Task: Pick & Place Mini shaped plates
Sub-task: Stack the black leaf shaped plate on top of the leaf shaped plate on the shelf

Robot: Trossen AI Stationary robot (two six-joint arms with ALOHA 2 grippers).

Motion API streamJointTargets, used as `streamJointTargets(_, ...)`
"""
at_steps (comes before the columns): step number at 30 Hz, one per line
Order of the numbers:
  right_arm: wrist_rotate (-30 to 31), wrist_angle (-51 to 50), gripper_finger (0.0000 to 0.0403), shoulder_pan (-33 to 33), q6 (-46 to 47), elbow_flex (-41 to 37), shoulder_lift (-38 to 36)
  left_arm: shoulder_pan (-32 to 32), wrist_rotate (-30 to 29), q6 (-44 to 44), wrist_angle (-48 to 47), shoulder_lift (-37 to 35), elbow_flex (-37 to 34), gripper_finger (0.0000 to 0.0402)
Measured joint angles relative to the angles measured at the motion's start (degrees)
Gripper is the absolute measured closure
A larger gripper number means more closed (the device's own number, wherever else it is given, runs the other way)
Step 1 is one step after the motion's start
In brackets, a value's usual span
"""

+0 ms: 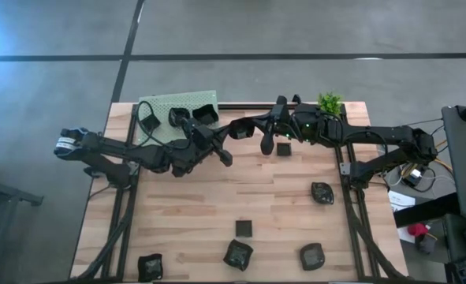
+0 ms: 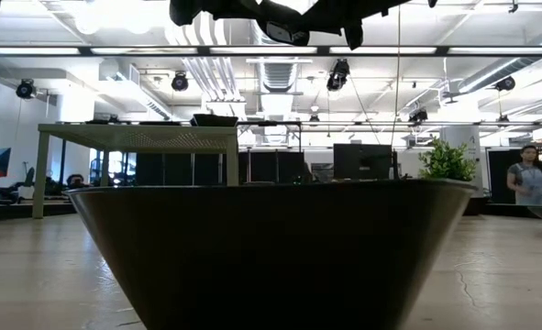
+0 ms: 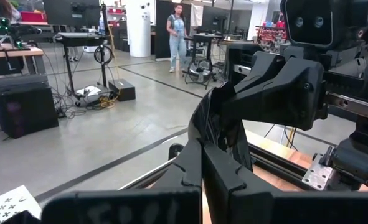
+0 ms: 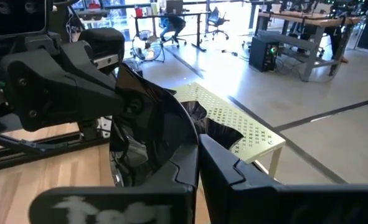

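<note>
One mini shaped plate (image 1: 240, 128), black and glossy, hangs in the air above the table's far middle, between both grippers. My left gripper (image 1: 229, 140) reaches it from the left and my right gripper (image 1: 253, 127) from the right; each is shut on it. Three more black plates (image 1: 177, 117) sit on the green perforated platform (image 1: 163, 126). Several others lie flat on the wood, among them one (image 1: 284, 148) below the right wrist and one (image 1: 322, 192) near the right edge. Another dish (image 2: 271, 247) fills the low view. My left gripper pinches the plate's rim (image 3: 203, 134) between its two fingers, seen edge-on in the left wrist view. The plate stands up past the fingertips, clear of the table. My right gripper pinches the opposite rim (image 4: 171, 155) between its two fingers, coming level from the table's right. The plate's hollow face (image 4: 149, 134) is turned sideways.
A small potted green plant (image 1: 329, 102) stands at the far edge, close behind the right arm. Metal frame rails (image 1: 347, 170) run along both table sides. Bare wood (image 1: 217, 197) lies in the table's middle. A person (image 3: 177, 28) stands far off in the room.
</note>
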Motion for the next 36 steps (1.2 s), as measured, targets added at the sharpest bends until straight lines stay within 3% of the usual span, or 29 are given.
streamJointTargets(31, 0.01, -0.18, 0.0394, 0.00, 1.15, 0.15, 0.00, -0.04, 0.13, 0.02, 0.07, 0.00, 0.00, 0.0401)
streamJointTargets(36, -0.58, -0.21, 0.0372, 0.09, -0.88, 0.11, 0.04, 0.02, 0.65, 0.07, 0.28, 0.02, 0.00, 0.0401)
